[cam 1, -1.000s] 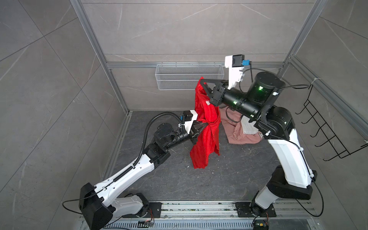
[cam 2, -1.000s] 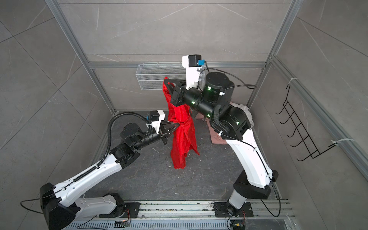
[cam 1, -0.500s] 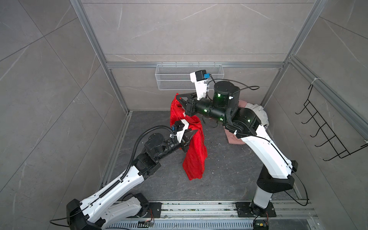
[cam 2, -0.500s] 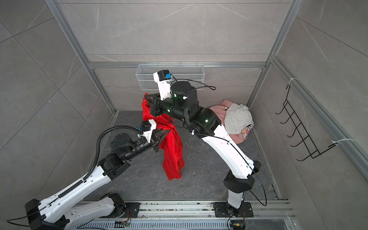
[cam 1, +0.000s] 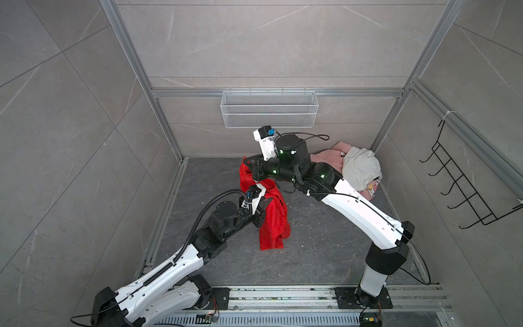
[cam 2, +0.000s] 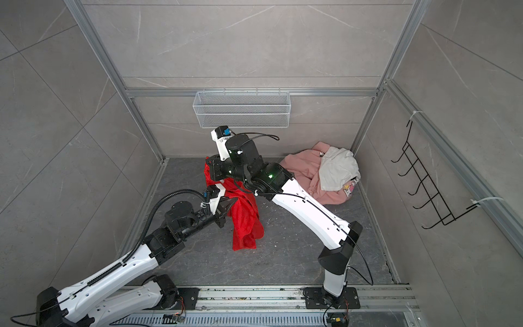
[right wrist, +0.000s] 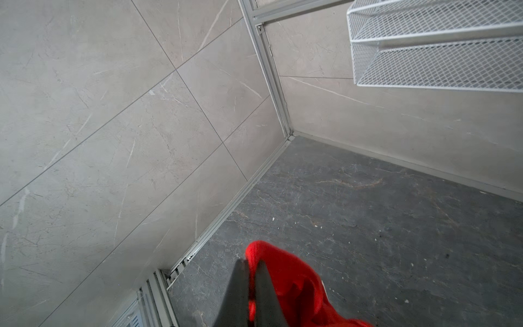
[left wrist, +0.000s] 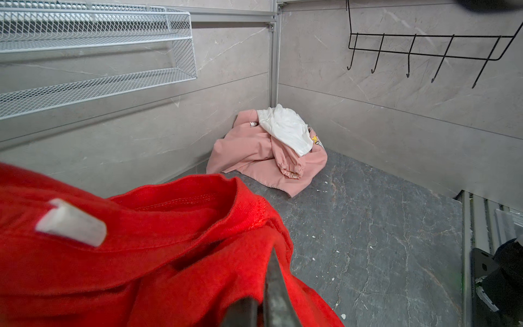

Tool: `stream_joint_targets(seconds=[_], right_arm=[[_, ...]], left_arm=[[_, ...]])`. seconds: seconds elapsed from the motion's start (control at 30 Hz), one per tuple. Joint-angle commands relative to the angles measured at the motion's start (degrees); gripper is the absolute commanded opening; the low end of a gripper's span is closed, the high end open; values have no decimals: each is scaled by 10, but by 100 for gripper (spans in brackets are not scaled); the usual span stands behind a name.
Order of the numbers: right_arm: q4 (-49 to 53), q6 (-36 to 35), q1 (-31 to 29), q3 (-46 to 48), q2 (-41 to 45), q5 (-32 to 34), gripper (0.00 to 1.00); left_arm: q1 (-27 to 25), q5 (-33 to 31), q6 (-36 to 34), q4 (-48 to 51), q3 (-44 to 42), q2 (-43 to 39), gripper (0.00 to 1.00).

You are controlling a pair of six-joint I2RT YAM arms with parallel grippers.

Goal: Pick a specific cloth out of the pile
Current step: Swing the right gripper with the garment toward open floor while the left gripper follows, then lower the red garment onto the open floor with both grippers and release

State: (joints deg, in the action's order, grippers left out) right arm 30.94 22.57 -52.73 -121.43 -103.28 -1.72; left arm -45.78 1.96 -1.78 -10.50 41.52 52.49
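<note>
The red cloth (cam 1: 274, 223) (cam 2: 246, 223) hangs between my two grippers at the middle of the floor, and its lower end reaches the floor. My right gripper (cam 1: 247, 167) (right wrist: 251, 263) is shut on the cloth's upper edge (right wrist: 288, 271). Lower down, my left gripper (cam 1: 267, 202) (left wrist: 264, 283) is shut on a fold near the collar (left wrist: 169, 254), beside the white tag (left wrist: 70, 223). The pile (cam 1: 325, 158), a pale pink garment (cam 2: 300, 167) (left wrist: 246, 153) under a white one (cam 2: 338, 170) (left wrist: 285, 130), lies in the far right corner, apart from the cloth.
A white wire basket (cam 1: 268, 109) hangs on the back wall above the right arm. On the right wall is a black hook rack (cam 1: 464, 189). A metal rail (cam 1: 283, 294) with both arm bases runs along the front edge.
Both arms have carried the red cloth left and down, away from the pile. The pink and white garments, earlier behind the right arm, are now in full view.
</note>
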Motion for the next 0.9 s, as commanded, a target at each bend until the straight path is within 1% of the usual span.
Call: stream_joint_targets(seconds=[0.0,0.17,0.3,0.6,0.87], right_arm=[[-16,12,6,25,36,6,0],[-12,20,20,83,62,6,0],[-23,37,30,141,85,4,0],[-57,69,32,269,138,0,0],[-60,86,33,330,168,4,0]], left_arm=[[-3,-19,-10,-11,-7,-21,0],[-3,-38,3,4,-33,-44,0],[-3,-38,24,43,-38,-49,0],[-3,-52,75,91,-77,-81,0],[-3,-73,95,115,-91,-92,0]])
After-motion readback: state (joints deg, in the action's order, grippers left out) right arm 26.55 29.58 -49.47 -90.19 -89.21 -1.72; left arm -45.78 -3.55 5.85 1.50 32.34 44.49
